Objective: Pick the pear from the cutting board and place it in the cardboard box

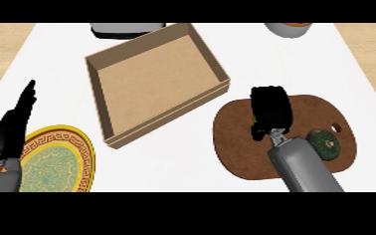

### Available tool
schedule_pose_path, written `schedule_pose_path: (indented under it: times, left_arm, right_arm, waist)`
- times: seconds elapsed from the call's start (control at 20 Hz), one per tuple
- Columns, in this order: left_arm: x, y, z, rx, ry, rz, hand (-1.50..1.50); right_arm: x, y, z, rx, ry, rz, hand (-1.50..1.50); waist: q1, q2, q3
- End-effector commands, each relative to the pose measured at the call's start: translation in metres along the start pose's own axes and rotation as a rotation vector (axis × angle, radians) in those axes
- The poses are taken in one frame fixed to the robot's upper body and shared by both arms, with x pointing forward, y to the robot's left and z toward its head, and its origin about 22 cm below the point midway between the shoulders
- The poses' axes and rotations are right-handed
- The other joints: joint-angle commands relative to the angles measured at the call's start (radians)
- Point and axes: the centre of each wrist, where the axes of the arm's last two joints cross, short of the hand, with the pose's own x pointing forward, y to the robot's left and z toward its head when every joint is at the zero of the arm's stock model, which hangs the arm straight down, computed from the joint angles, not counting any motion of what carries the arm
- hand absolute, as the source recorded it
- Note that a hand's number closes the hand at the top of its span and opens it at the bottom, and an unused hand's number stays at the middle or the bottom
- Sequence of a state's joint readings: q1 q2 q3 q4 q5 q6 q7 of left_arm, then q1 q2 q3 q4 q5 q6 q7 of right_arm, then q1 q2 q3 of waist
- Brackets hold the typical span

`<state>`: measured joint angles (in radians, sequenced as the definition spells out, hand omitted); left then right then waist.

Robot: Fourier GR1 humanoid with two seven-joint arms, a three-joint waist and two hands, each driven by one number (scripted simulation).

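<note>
White counter top (183,164) fills the frame, with pale wood showing at its left and right margins. At lower right lies a brown cutting board (242,144); on its right part, near the hanging hole, sits the dark green pear (325,143), untouched. The right hand (270,112) hovers over the board's upper middle, to the left of the pear and apart from it, fingers pointing up-frame and holding nothing; whether they are straight or curled cannot be told. The open cardboard box (158,82) occupies the upper centre, its near corner close to the board. The left hand (15,124) rests open at the left edge, beside a yellow patterned plate (55,162). Likely hazards: a closing grasp may meet only board, since the hand stands off to the pear's left; a sideways correction could nudge the rounded fruit toward the board's right rim; the box wall could catch a low carry.
</note>
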<state>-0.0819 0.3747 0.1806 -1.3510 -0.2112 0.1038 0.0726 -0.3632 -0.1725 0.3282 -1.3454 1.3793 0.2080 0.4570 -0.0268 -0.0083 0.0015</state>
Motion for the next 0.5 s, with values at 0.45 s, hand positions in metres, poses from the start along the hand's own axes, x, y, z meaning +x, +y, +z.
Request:
schedule_pose_path:
  times: [0.45]
  left_arm:
    - [0.003, -0.004, 0.003, -0.002, -0.013, -0.013, 0.00]
  right_arm:
    - [0.035, -0.103, 0.089, -0.428, 0.014, -0.383, 1.50]
  waist:
    - [0.020, 0.003, -0.002]
